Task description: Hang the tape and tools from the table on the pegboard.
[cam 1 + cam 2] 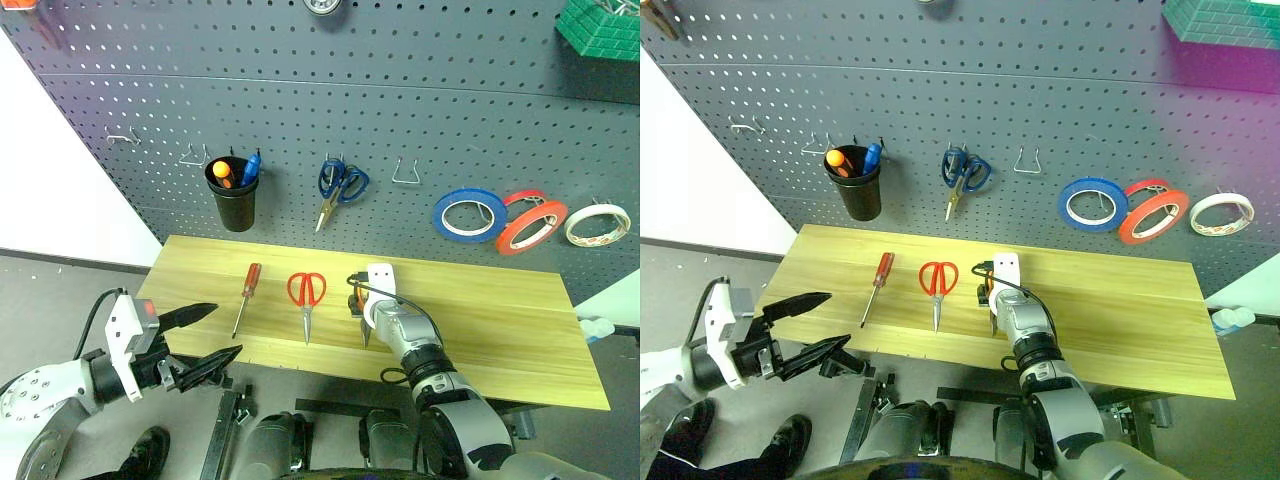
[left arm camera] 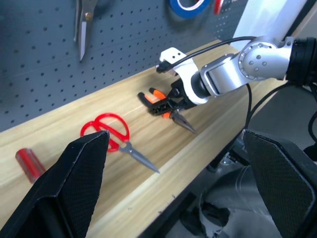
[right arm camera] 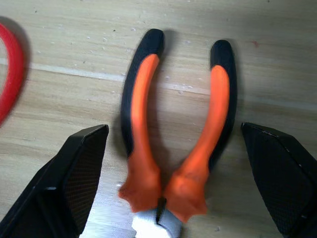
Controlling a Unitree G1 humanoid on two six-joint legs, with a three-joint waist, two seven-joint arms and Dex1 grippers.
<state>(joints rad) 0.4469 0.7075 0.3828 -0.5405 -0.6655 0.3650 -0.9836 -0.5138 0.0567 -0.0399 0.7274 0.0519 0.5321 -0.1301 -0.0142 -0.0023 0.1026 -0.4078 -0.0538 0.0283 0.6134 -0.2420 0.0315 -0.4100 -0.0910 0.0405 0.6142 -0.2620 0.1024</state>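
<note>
The right pincer (image 3: 168,183) hangs spread wide over the orange-and-black pliers (image 3: 178,129), one finger on each side of the handles, gripping nothing. The pliers lie flat on the worktop (image 1: 500,330) beside the red scissors (image 1: 306,292) and the screwdriver (image 1: 247,295). The left pincer (image 1: 200,340) is open and empty off the worktop's near left corner. The red-orange tape (image 1: 531,226) hangs on the pegboard (image 1: 300,110) beside the blue roll (image 1: 469,214). No writing is legible anywhere.
</note>
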